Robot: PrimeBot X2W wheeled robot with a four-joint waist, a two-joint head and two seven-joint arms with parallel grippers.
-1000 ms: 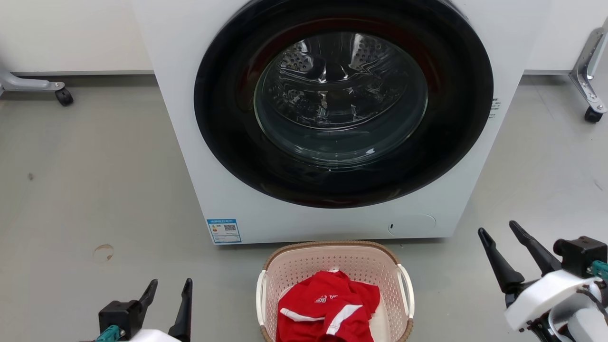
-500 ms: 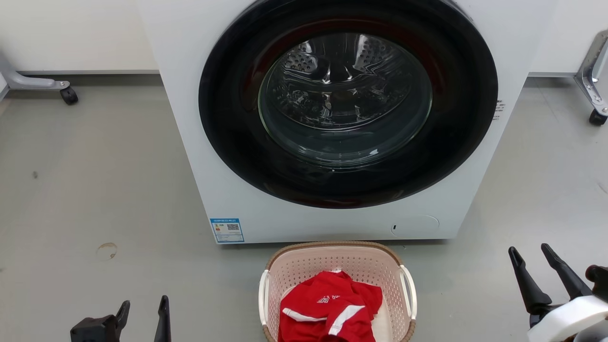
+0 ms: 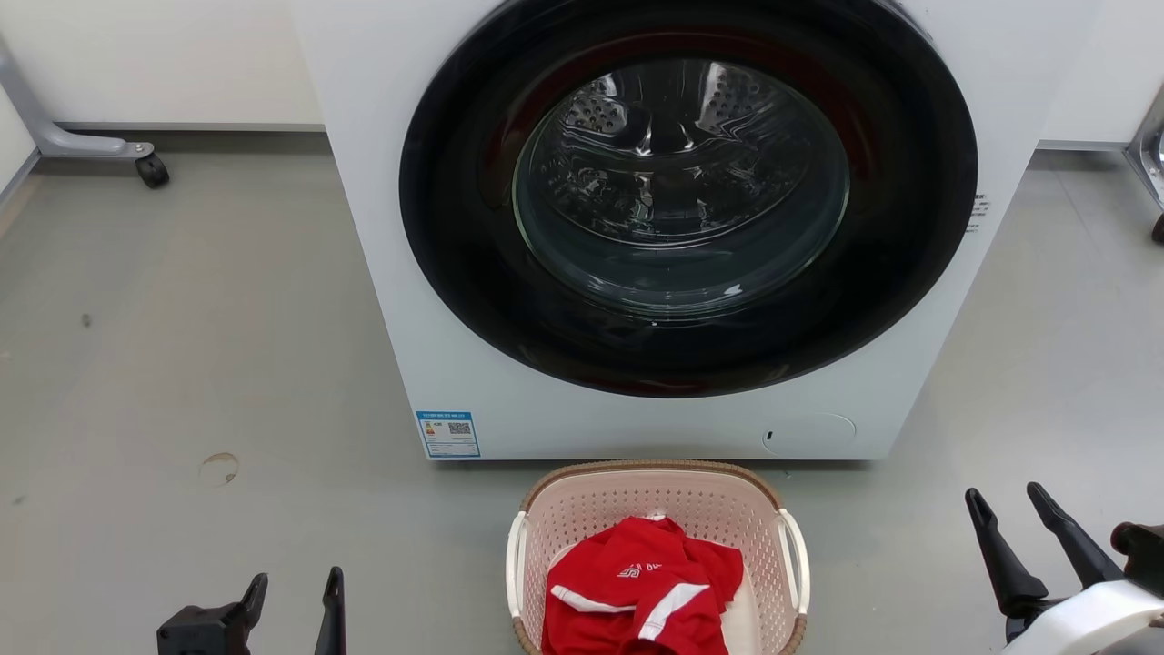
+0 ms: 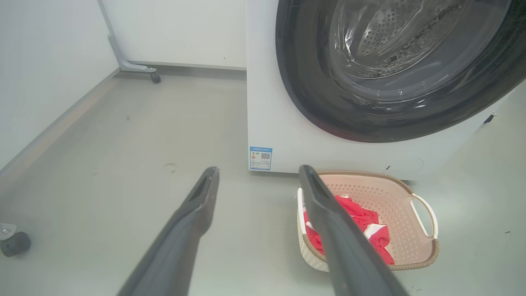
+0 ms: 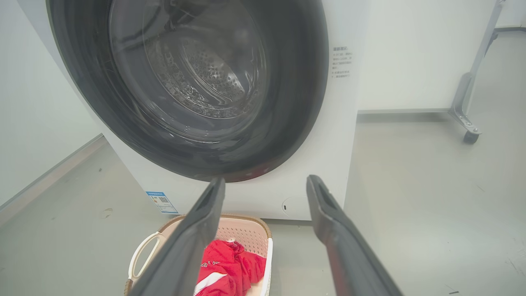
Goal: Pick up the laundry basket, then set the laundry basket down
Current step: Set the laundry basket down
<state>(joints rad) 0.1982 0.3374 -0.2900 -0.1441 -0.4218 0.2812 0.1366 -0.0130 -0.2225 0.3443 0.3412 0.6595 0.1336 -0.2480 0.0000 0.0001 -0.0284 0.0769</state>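
At the bottom edge of the head view, the left gripper (image 3: 297,584) and the right gripper (image 3: 1005,497) hang low over the grey floor (image 3: 227,364). Each has its two long dark fingers spread wide and holds nothing. Between them, well apart from both, stands the laundry basket (image 3: 655,500). It is a pale pink, perforated, rounded-rectangular plastic tub with a brown woven-look rim, and it rests upright on the floor. Its white left handle (image 3: 516,564) and white right handle (image 3: 801,564) face outward toward the two grippers, so the arms probably flank it in order to take one handle each; no lift has begun. A crumpled red garment with white stripes (image 3: 637,591) lies inside, light enough that it should not upset the balance. Just behind the basket rises a white front-loading washing machine (image 3: 400,273) with a round dark-rimmed glass door (image 3: 682,182). The basket likely stands there for loading or unloading.
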